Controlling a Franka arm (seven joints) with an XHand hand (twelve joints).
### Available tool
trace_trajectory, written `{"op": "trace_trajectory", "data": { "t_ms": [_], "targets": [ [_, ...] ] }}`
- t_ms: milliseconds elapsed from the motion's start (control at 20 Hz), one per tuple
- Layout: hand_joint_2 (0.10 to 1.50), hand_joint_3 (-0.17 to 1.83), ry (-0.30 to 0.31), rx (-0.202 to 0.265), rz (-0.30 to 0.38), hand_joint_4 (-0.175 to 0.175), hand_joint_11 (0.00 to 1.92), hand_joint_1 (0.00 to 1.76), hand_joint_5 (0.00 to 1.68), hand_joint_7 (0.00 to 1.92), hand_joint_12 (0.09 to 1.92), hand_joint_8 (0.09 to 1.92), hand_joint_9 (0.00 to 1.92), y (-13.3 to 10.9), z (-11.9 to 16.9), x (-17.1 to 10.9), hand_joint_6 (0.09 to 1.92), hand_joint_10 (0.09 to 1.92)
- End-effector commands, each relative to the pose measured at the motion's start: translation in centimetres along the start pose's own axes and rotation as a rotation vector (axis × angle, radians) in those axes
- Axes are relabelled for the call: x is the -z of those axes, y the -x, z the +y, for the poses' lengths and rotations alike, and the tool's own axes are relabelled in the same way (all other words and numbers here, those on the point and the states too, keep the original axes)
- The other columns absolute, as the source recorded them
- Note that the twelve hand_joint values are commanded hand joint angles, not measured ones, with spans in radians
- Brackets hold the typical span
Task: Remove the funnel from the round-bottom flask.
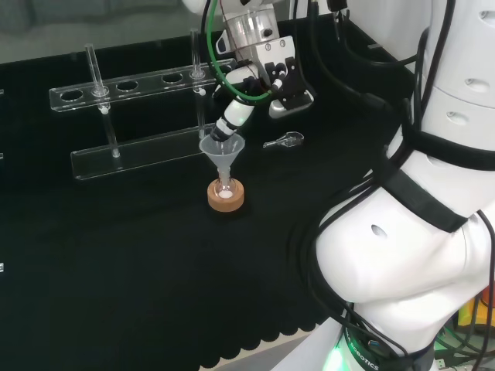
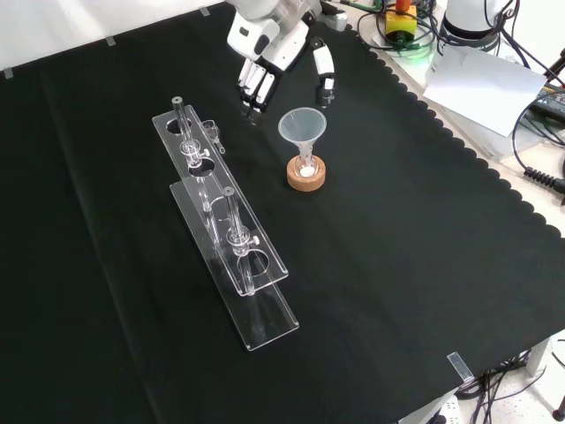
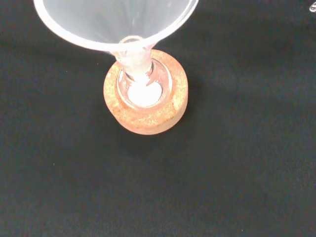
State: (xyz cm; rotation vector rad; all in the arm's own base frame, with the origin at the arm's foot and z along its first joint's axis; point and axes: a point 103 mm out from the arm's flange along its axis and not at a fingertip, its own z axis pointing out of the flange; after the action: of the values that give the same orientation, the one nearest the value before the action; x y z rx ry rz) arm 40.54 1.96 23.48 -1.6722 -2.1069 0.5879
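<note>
My hand (image 2: 265, 62) above and behind funnel (image 2: 303, 129), fingers (image 2: 254, 88) straight, released, pointing down; funnel seated in round-bottom flask (image 3: 142, 89) on cork ring (image 2: 306, 173).

The funnel (image 3: 116, 24) is cut off by the wrist view's top edge. The flask (image 3: 143, 89) is largely sunk in its cork ring (image 3: 148, 121). There is no contact between the hand (image 1: 247, 93) and the funnel.
</note>
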Motion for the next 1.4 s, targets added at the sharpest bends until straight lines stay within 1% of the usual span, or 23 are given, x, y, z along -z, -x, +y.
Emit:
{"op": "trace_trajectory", "data": {
  "t_ms": [50, 150, 250, 450, 650, 900, 1000, 1150, 1400],
  "targets": [
    [0.68, 0.4, -0.006, 0.009, -0.051, -0.026, 0.3, 0.52, 0.15, 0.0, 1.51, 0.66, 0.28, -0.5, 0.1, -0.3, 0.09, 0.75],
    [0.68, 0.39, 0.002, 0.018, -0.055, -0.026, 0.3, 0.52, 0.15, 0.0, 1.51, 0.66, 0.28, -0.8, 0.0, -0.4, 0.09, 0.75],
    [0.68, 0.39, -0.013, 0.02, -0.075, -0.026, 0.29, 0.52, 0.15, 0.0, 1.5, 0.65, 0.25, -1.3, 0.0, -0.4, 0.09, 0.75],
    [0.69, 0.37, -0.03, 0.028, -0.114, -0.026, 0.29, 0.54, 0.12, 0.0, 1.5, 0.52, 0.19, -2.3, 0.2, -0.6, 0.09, 0.76],
    [0.69, 0.35, -0.049, 0.023, -0.143, -0.026, 0.29, 0.56, 0.11, 0.0, 1.5, 0.47, 0.17, -2.8, 0.4, -0.9, 0.09, 0.78],
    [0.7, 0.34, -0.057, 0.014, -0.174, -0.026, 0.29, 0.58, 0.11, 0.0, 1.51, 0.45, 0.16, -2.7, 0.5, -1.6, 0.09, 0.78],
    [0.7, 0.34, -0.069, 0.006, -0.196, -0.026, 0.29, 0.58, 0.11, 0.0, 1.51, 0.44, 0.16, -2.7, 0.6, -1.8, 0.09, 0.79],
    [0.7, 0.34, -0.07, -0.001, -0.224, -0.026, 0.29, 0.59, 0.11, 0.0, 1.51, 0.43, 0.17, -2.7, 0.7, -2.1, 0.09, 0.79],
    [0.7, 0.34, -0.084, -0.006, -0.251, -0.026, 0.3, 0.6, 0.11, 0.0, 1.51, 0.43, 0.19, -2.6, 1.0, -2.7, 0.09, 0.8]
  ]
}}
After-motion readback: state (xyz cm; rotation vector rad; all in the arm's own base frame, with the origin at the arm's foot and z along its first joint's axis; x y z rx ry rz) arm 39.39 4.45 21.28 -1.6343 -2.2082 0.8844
